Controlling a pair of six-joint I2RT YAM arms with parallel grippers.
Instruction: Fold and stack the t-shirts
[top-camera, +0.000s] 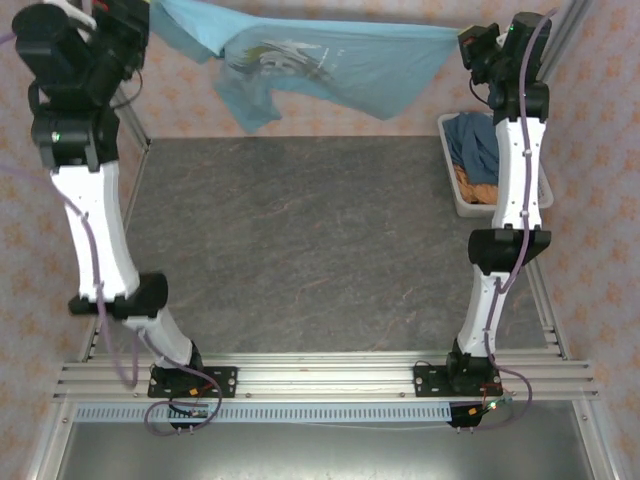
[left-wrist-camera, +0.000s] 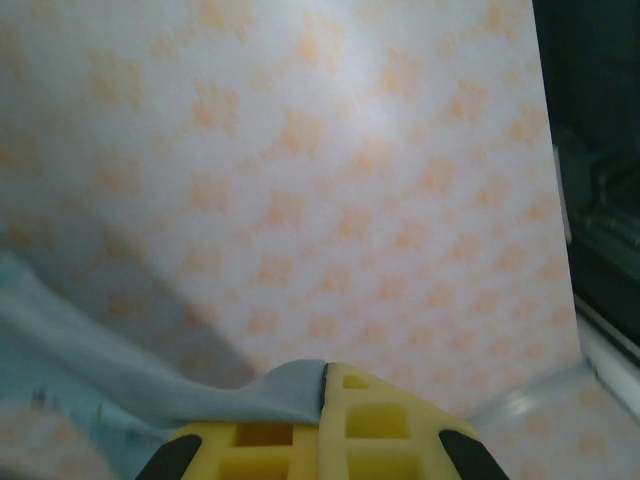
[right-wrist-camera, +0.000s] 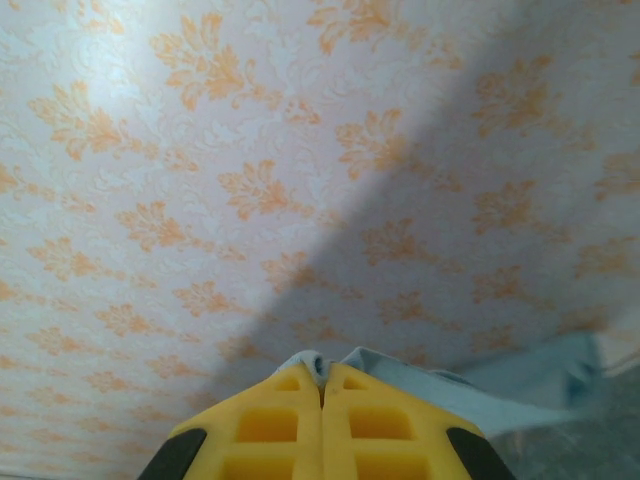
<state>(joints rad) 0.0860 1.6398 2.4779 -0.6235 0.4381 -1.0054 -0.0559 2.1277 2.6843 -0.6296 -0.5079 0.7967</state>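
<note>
- While both arms stand raised at the far edge of the counter (top-camera: 300, 250), we see the light blue t-shirt (top-camera: 330, 60) stretched between them. It hangs in the air above that far edge, clear of the surface.
- From above, the shirt runs from the end of the left arm (top-camera: 85, 200) at the top left to the end of the right arm (top-camera: 520, 170) at the top right. It sags in the middle, and a loose part droops lower on its left half.
- We make out a pale print on its front, possibly lettering, but it is too creased and small for us to read.
- On the left wrist camera, the left fingers (left-wrist-camera: 380, 425) are pressed together. A fold of grey-blue cloth is pinched in the seam between them and trails off to the left.
- On the right wrist camera, the right fingers (right-wrist-camera: 270, 425) are likewise clamped on an edge of the same cloth, which spills away to the right.
- Behind both pairs of fingers we see the wall (right-wrist-camera: 200, 150), papered white with orange leaf shapes.
- At the right side of the counter sits the white basket (top-camera: 447, 165), just beside the right arm.
- Inside it lie the slate-blue t-shirt (top-camera: 475, 140), bunched toward the far end, and the orange t-shirt (top-camera: 472, 188), showing at the nearer end; the arm hides part of both.
</note>
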